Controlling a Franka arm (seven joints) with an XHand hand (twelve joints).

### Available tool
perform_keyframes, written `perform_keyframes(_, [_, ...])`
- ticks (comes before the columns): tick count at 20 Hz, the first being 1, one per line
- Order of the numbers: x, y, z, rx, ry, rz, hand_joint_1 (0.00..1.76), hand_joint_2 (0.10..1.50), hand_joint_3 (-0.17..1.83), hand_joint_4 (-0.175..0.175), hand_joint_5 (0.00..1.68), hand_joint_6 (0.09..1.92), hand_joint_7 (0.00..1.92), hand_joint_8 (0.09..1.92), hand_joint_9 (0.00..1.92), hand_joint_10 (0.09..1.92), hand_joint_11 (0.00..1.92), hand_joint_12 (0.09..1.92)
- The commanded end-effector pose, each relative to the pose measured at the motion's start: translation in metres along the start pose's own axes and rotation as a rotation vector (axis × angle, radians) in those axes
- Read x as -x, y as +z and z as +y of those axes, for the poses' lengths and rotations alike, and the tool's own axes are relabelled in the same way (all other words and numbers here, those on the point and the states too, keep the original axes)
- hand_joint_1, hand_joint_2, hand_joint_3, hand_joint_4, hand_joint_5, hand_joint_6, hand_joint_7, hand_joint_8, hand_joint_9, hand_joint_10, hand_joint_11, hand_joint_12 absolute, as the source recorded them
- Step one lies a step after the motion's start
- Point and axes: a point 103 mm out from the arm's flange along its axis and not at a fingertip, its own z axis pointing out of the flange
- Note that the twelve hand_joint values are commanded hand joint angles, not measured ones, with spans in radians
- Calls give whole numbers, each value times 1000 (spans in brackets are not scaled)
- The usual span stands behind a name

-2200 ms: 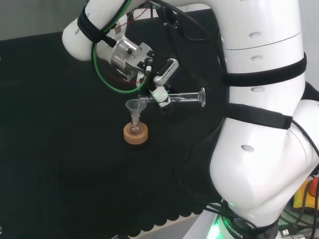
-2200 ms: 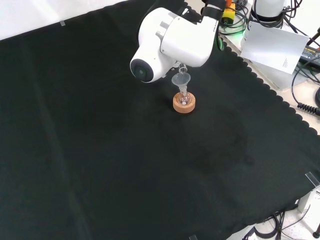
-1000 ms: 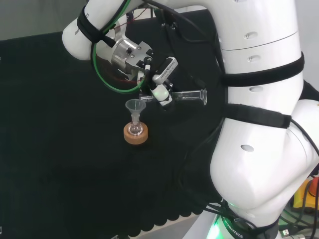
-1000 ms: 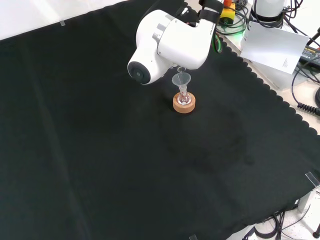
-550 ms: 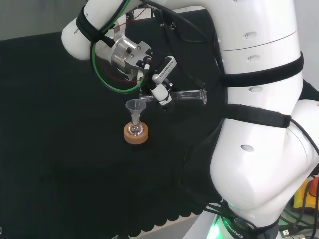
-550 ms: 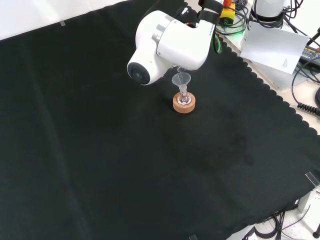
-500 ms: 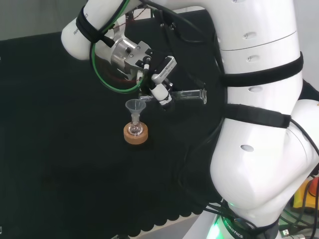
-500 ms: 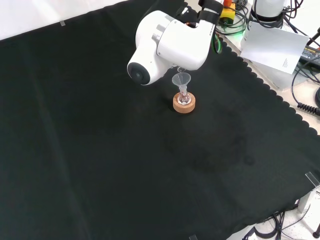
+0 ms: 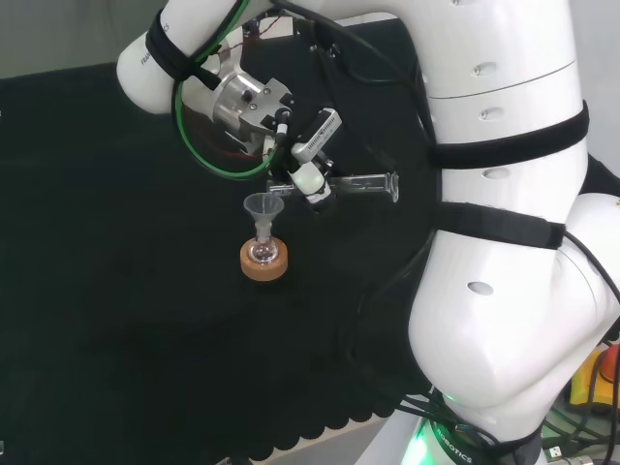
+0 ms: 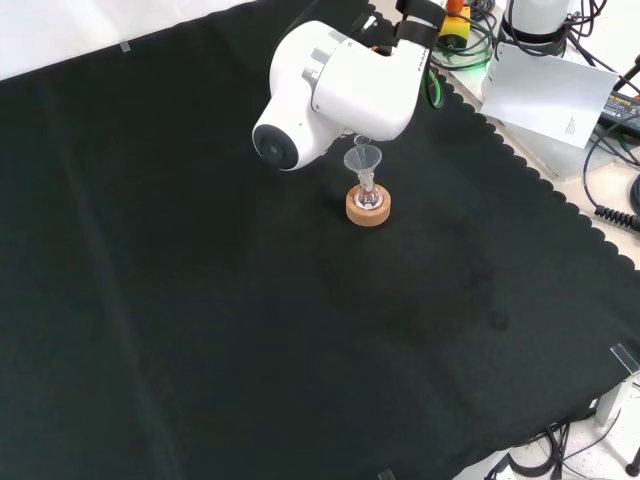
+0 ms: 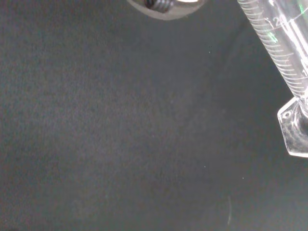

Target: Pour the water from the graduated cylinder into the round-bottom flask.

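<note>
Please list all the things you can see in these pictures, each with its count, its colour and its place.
Measuring tube: one, clear glass, lying about level in the robot hand, up and right of the funnel in the head view.
Funnel: one, clear, standing in the flask's neck.
Flask: one, clear, on the ring.
Ring: one, cork brown, on the cloth.
Cloth: one, black, covering the bench.
Robot hand: one, black and white, curled round the measuring tube.
Arm: one, white, right in the head view.

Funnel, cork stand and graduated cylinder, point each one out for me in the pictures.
funnel (image 9: pixel 263 206), head view, on its wide cone above the flask.
cork stand (image 10: pixel 367 210), front view, on the ring's near side.
graduated cylinder (image 9: pixel 363 182), head view, on the clear tube lying about level, near its base.
</note>
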Motion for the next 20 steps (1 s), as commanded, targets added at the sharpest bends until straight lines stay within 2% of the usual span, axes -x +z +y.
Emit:
perform_keyframes(1, [-4,-2,-1,32,-11,17,1258,1124,0,-175,950,1049,988,1027,1454,87,1228,734])
perform_keyframes(7, [-1,1,-2,82,-31,39,1257,1124,0,-175,950,1049,988,1028,1454,87,1229,733])
perform_keyframes(15, [11,9,-5,199,-75,100,1257,1124,0,-175,950,1048,988,1027,1452,87,1227,731])
perform_keyframes(18, [19,16,-6,257,-154,209,1257,1124,0,-175,950,1048,988,1028,1452,87,1226,731])
perform_keyframes(20, [24,19,-6,310,-178,243,1257,1124,0,-175,949,1049,988,1028,1452,87,1226,731])
